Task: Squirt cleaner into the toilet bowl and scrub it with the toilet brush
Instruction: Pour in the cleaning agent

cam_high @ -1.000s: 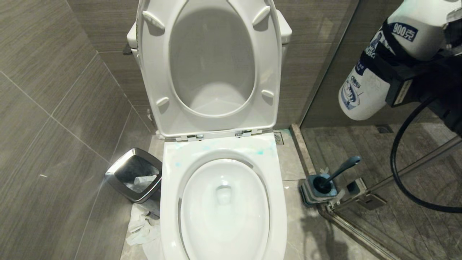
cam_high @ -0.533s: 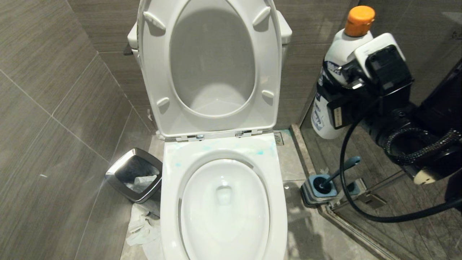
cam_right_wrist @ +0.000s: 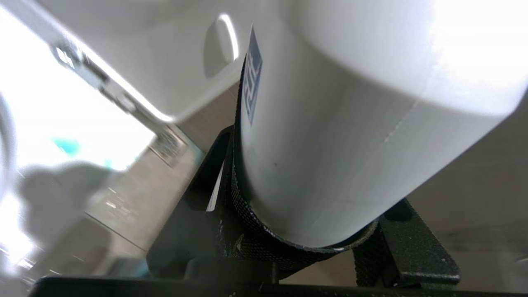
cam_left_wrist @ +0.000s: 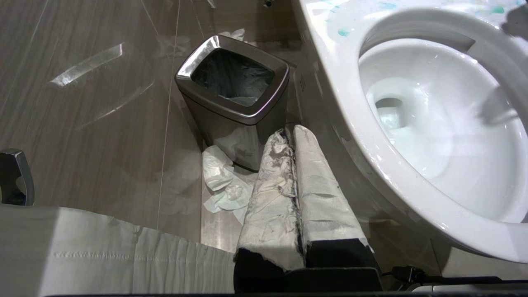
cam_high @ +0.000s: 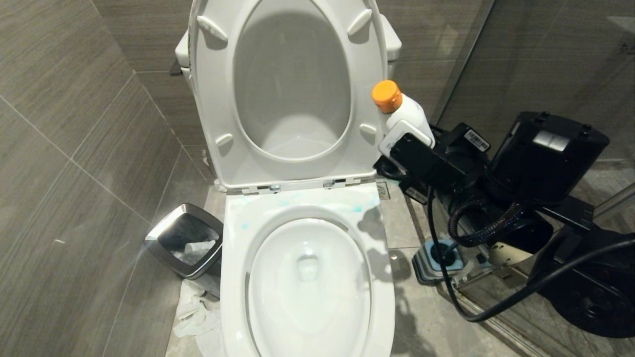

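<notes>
No legible text. Cleaner bottle: dark blue label patch with pale characters, unreadable in right wrist view. Right arm housing: white barcode sticker and pale label, both too small to read.

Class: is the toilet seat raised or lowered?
Raised: the toilet seat leans upright against the tank, leaving the bowl rim bare.

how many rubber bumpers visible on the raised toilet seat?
4. Two near the top of the raised seat, left and right; two lower down, left and right. None appear hidden, though the bottle sits close to the lower right one.
</notes>
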Motion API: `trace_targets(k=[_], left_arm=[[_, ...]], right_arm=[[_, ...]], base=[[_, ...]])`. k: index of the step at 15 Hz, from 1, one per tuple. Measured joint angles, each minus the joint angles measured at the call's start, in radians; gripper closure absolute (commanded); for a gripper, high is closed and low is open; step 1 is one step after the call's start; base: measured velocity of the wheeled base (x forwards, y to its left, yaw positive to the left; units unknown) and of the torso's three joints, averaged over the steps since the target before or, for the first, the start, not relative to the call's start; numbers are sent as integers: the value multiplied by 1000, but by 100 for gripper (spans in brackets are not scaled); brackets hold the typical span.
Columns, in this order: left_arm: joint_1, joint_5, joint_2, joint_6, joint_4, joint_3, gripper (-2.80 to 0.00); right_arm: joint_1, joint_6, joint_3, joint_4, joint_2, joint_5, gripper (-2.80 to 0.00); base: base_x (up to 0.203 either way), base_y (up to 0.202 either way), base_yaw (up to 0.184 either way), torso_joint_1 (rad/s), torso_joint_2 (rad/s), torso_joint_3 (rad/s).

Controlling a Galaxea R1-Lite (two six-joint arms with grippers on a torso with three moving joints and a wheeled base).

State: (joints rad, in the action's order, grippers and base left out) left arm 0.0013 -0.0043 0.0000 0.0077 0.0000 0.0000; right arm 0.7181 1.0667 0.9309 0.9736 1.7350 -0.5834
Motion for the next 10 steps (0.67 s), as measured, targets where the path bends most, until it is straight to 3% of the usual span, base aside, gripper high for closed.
trace_targets(k=[10], left_arm=[[0, 0, 0, 0, 0, 0, 0]], right_arm=[[56, 489, 79, 6, 97, -8, 0]], base=[[0, 0, 0, 0, 0, 0]])
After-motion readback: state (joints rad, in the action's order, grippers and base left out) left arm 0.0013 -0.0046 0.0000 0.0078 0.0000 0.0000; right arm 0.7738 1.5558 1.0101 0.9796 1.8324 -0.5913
